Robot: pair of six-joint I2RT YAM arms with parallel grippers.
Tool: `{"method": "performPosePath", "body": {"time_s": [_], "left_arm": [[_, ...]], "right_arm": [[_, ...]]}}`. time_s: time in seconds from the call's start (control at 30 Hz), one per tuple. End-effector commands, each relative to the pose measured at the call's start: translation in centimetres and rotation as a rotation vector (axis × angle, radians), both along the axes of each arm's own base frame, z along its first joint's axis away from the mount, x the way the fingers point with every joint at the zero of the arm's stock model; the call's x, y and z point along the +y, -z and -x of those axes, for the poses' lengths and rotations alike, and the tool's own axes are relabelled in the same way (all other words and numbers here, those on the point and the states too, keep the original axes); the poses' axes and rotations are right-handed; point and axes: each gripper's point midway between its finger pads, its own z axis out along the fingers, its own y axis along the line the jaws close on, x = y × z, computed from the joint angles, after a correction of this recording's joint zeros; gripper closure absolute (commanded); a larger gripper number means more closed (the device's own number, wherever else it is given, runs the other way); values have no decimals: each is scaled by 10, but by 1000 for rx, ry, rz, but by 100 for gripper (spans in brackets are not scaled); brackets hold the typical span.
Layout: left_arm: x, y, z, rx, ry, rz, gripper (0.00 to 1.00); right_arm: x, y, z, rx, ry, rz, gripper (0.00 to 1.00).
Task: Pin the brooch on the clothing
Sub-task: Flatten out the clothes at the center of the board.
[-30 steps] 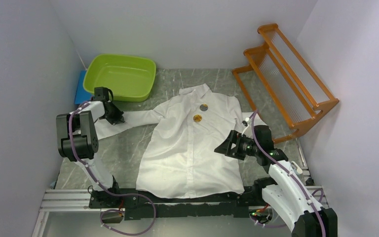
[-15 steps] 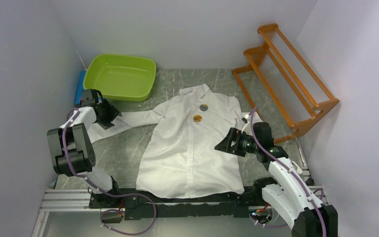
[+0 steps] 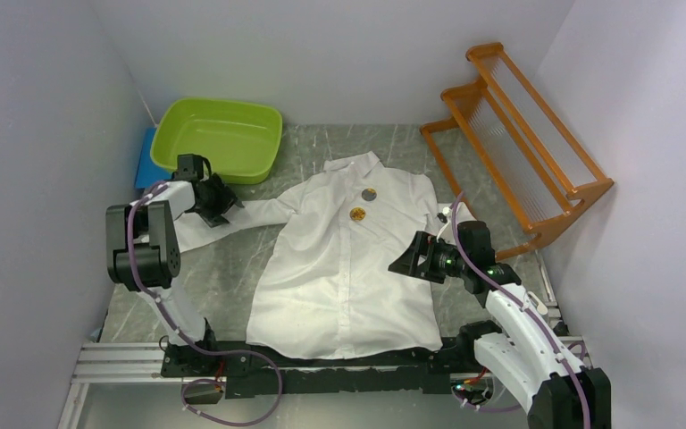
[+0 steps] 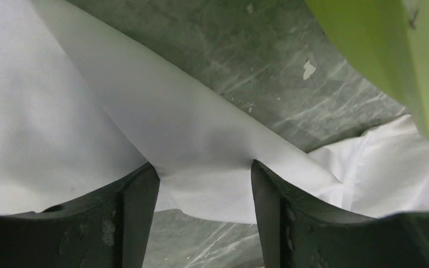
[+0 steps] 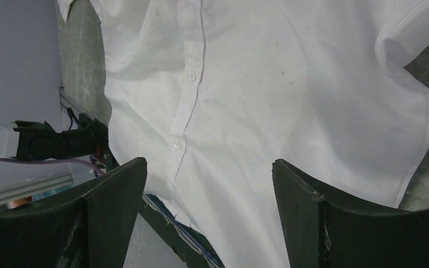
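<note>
Apparently far along: white dress shirt (image 3: 339, 268) flat mid-bench, collar twd far edge, w/ gold brooch (image 3: 357, 214) on chest and blue-grey brooch (image 3: 369, 194) just beyond it. Pins closed thru fabric? Can't tell, too small. Now left gripper (image 3: 222, 206) spread over sleeve (image 4: 190, 151) nr bench left edge, cloth betw fingers (image 4: 137, 223), not pinched. Also right gripper (image 3: 407, 259) spread, empty, above shirt's right side. Left to do, prob: confirm fastening, pull arms back.
</note>
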Motion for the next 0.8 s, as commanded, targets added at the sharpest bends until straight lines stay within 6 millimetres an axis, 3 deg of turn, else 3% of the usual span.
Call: {"method": "performPosePath", "body": {"time_s": [0.0, 0.1, 0.17, 0.2, 0.3, 0.4, 0.77], "left_arm": [[1, 18, 2, 94, 10, -64, 36], [9, 24, 6, 132, -2, -107, 61], [12, 24, 8, 144, 0, -127, 89], [14, 24, 9, 154, -2, -136, 96], [18, 13, 9, 142, -3, -157, 97], [24, -10, 8, 102, -21, -184, 97], [122, -67, 36, 99, -171, -323, 98]], "right_arm": [[1, -19, -14, -90, -3, 6, 14], [0, -18, -15, -89, -2, 12, 14], [0, -18, -16, -90, 1, 17, 14], [-1, -19, -16, -89, 3, 20, 14], [-2, -18, -18, -90, 4, 29, 14], [-2, -17, -20, -85, 7, 32, 14], [-5, -21, -29, -105, 34, 49, 9]]}}
